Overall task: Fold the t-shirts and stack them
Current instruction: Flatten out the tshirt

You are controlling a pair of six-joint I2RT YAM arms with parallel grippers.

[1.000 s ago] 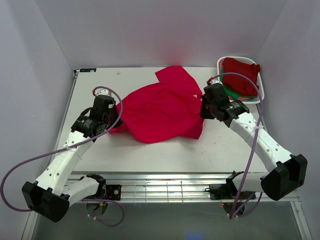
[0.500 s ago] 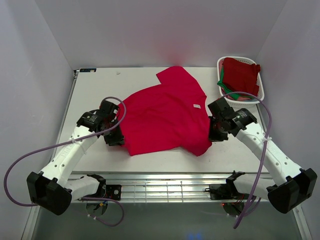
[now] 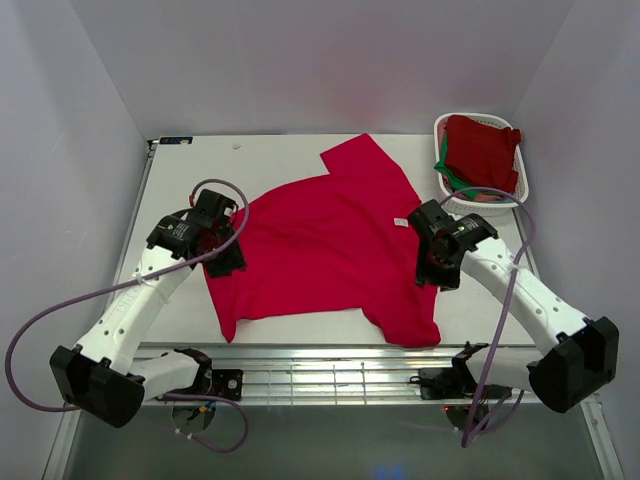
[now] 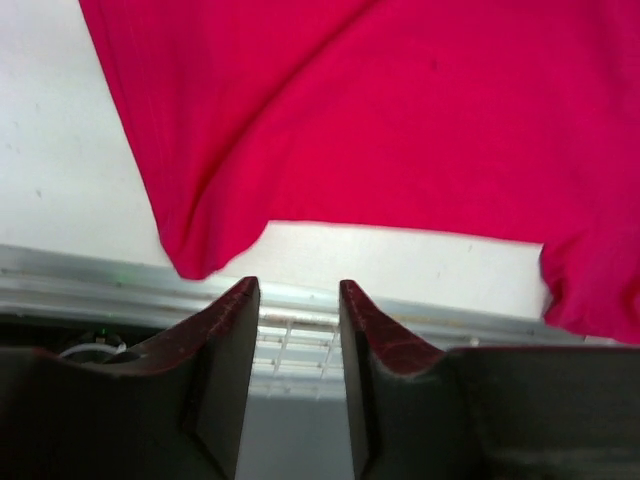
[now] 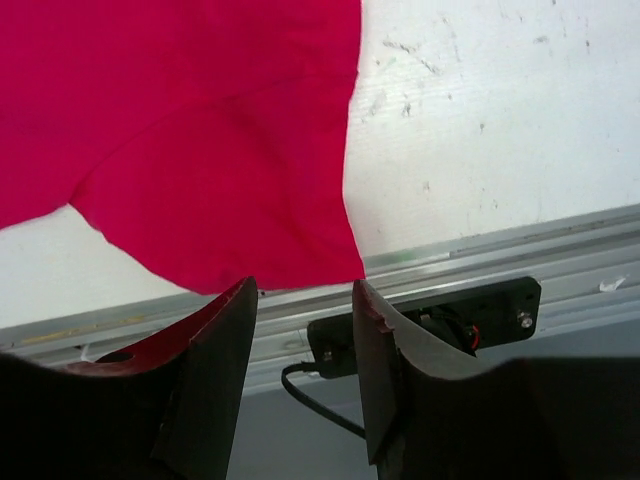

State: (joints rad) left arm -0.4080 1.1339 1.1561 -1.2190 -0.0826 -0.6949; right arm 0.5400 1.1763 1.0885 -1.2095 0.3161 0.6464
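A crimson t-shirt (image 3: 320, 250) lies spread flat across the middle of the table, one sleeve toward the back and the other near the front edge. My left gripper (image 3: 228, 266) is open and empty above the shirt's left edge. In the left wrist view the shirt (image 4: 400, 120) lies beyond the open gripper (image 4: 298, 290). My right gripper (image 3: 441, 276) is open and empty above the shirt's right edge. In the right wrist view a shirt corner (image 5: 200, 150) lies just beyond the open gripper (image 5: 305, 290). A dark red t-shirt (image 3: 482, 145) and a green one (image 3: 455, 181) sit in the basket.
The white slotted basket (image 3: 442, 125) stands at the back right corner of the table (image 3: 250, 160). A metal rail (image 3: 330, 365) runs along the table's front edge. White walls close in the left, right and back sides.
Both grippers drew the crimson shirt toward the front edge, spreading it flat, then let go. They now stand open above its left and right edges.
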